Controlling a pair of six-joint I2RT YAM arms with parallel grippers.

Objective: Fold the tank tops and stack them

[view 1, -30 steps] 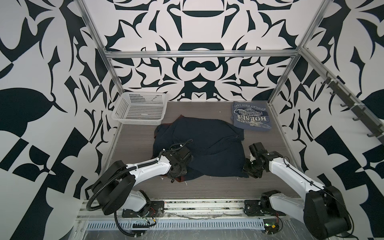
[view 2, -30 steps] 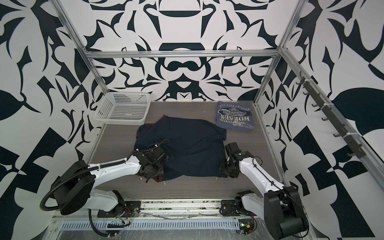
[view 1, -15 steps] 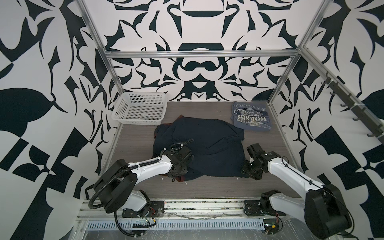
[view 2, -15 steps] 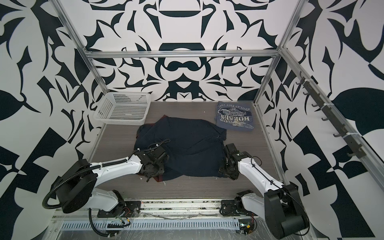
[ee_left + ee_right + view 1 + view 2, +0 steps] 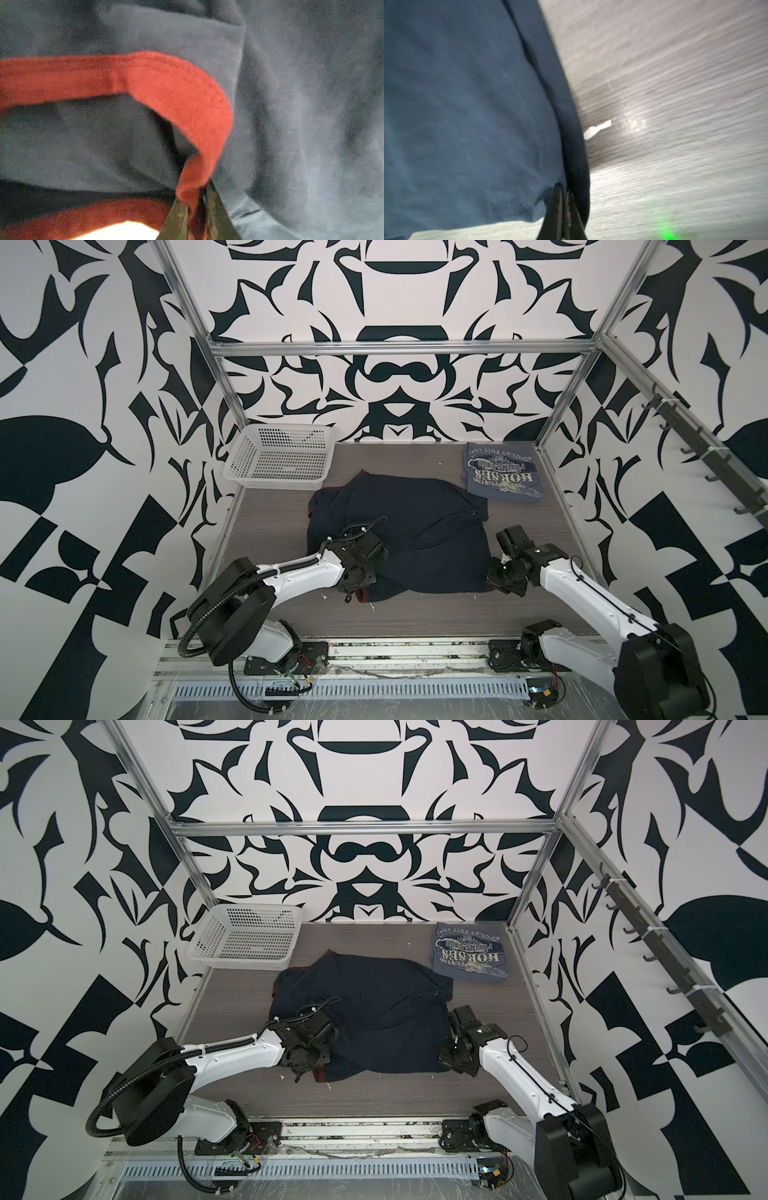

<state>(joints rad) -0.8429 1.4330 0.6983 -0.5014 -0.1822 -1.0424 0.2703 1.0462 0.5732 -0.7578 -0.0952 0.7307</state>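
**While the navy tank top point(image 5: 415, 531) is pinched at two edges, the grey tank top point(image 5: 500, 472) is left folded beyond**

Because a fold needs two held points, the navy garment is taken at opposite ends of its near edge. The left claw point(image 5: 197, 207) is clamped on the red trim point(image 5: 166, 83), which is drawn into a pucker between the fingers, and loose navy cloth is heaped just beyond the tips. The right claw point(image 5: 564, 193) is closed on the dark hem, with cloth gathered to one side of its tips and bare table point(image 5: 675, 83) to the other. Both wrists are kept low, probably so that the edge can be lifted and carried over together.

Only the wrist views show the grips. In both top views the fingertips are hidden under the wrists, and the trim is reduced to a small red patch beside the left claw. A white scrap point(image 5: 598, 128), lying just past the hem ahead of the right claw, is made out clearly in the right wrist view alone.

The layout is given by the top views alone. The navy top is spread and rumpled between the two claws and beyond them. The grey top is laid flat, print up, well beyond the right claw, and whether its corner touches the navy cloth cannot be told. The basket point(image 5: 276, 484) stands well beyond the left claw, holding no garment. Stacking is judged not yet begun.
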